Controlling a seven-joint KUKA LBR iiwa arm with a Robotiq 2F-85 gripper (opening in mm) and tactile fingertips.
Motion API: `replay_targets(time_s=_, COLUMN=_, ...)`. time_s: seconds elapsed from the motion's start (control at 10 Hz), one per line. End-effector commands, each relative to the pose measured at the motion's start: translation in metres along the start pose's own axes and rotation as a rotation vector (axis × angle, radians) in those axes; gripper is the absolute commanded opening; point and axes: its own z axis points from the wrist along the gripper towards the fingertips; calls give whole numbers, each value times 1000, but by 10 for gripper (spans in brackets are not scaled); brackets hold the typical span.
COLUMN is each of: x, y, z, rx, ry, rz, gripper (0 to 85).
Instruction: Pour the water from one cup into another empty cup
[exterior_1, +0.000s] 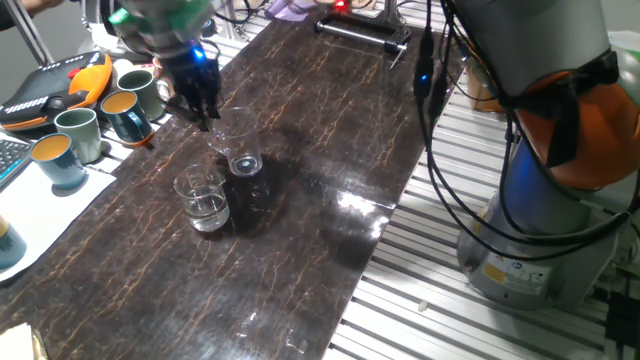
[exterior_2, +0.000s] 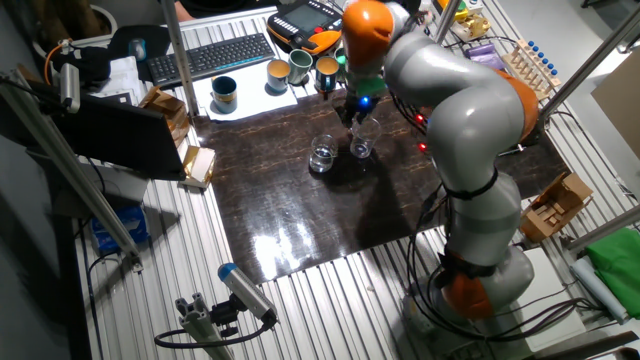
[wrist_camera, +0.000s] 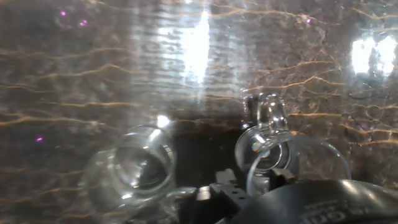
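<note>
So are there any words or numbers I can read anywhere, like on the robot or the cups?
No text can be read in any view.
Sticker on the robot's base: it has print, but too small and blurred to read.
Keyboard: keys too small to read.
Taller tumbler, shorter glass and the mugs: no labels visible.
Pincer: no readable marking.

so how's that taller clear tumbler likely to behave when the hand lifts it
The taller tumbler looks like rigid, smooth clear material, so probably slippery and breakable if squeezed hard. Its wide rim over a narrow base suggests it tips easily when nudged. The hand is at its rim; a one-sided hold there may let it swing.
</note>
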Motion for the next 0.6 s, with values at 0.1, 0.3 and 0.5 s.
replay_targets(time_s=0.1, x=2, y=6, z=-14, rx=-44, ry=2, rz=-6, gripper=10)
replay_targets(time_s=0.3, x=8, y=8, z=-23, rx=-50, ry=-16, rz=-17, gripper=7)
replay_targets(time_s=0.5, x=17, y=11, z=-36, rx=-88, ry=-19, rz=-28, gripper=7)
